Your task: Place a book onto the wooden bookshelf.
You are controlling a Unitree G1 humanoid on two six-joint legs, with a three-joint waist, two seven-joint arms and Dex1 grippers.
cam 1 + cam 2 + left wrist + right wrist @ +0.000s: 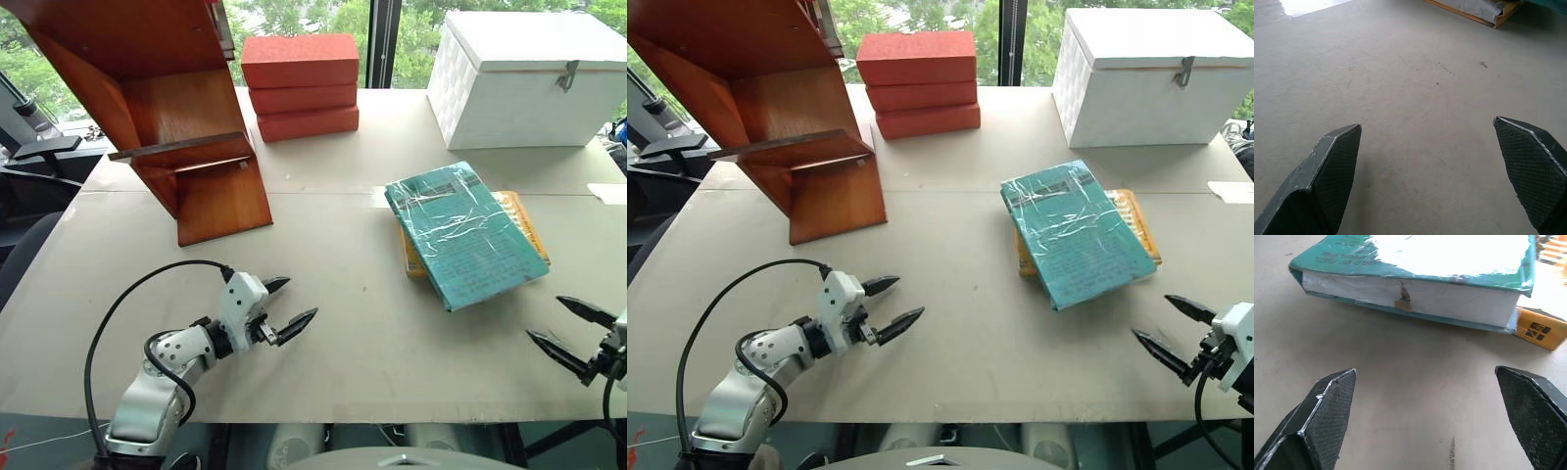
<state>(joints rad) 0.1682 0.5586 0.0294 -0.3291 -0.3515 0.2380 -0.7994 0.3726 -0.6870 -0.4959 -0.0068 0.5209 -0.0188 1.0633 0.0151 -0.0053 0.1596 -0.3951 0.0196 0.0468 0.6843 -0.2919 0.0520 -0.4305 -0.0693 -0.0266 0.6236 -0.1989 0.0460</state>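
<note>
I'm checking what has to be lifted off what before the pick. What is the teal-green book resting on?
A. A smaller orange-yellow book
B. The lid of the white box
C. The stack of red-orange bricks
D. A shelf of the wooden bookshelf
A: the teal-green book lies flat over the orange-yellow book, whose edges stick out from under it on the table.

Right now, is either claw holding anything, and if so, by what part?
Nothing is held. The left claw and right claw both hang open over bare table; the book lies untouched on the orange-yellow book.
</note>
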